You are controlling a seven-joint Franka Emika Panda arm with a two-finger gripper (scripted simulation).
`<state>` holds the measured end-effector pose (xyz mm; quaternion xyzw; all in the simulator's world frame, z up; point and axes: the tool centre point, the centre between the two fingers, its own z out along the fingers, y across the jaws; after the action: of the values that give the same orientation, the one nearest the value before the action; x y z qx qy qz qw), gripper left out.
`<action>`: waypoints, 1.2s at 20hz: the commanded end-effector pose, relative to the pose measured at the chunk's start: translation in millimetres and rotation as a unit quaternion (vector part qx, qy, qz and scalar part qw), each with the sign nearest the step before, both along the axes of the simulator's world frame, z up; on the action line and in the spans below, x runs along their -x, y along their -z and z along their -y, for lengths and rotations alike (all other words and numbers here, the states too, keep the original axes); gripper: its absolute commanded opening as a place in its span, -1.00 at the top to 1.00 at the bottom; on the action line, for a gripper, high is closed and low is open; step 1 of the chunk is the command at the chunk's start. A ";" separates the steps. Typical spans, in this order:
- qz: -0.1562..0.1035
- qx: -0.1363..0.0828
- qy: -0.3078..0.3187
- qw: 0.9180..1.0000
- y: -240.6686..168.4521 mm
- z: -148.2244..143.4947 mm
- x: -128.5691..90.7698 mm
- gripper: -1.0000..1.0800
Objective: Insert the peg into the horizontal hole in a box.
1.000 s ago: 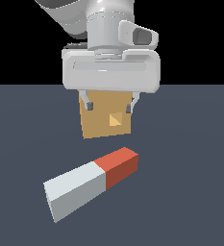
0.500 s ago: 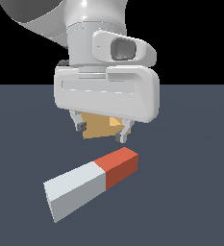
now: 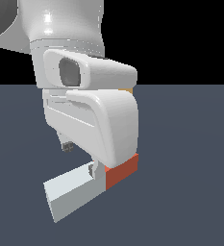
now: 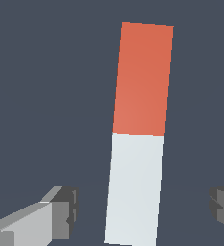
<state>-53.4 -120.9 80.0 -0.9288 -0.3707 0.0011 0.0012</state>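
Fingers (image 4: 144, 211) spread wide, straddling the peg (image 4: 138, 132) (pale end), untouched, arm lowered over it

The gripper (image 4: 141, 211) has descended, now straddling the peg (image 4: 136, 139).

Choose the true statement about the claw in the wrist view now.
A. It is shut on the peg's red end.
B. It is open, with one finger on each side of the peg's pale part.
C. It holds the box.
B: the fingers stand apart from the peg, one on each side of its pale part, so the claw is open.
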 end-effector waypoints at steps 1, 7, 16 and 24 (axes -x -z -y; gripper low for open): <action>0.001 0.001 0.022 1.000 4.2 4.9 5.3 -0.92; 0.001 0.001 0.040 0.999 8.2 8.5 10.5 -0.92; 0.001 0.001 0.039 0.999 28.8 8.3 10.9 -0.92; 0.001 0.001 0.040 0.999 57.4 8.1 11.0 -0.92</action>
<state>-65.1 -129.0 25.6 -0.9430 -0.3329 0.0008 0.0004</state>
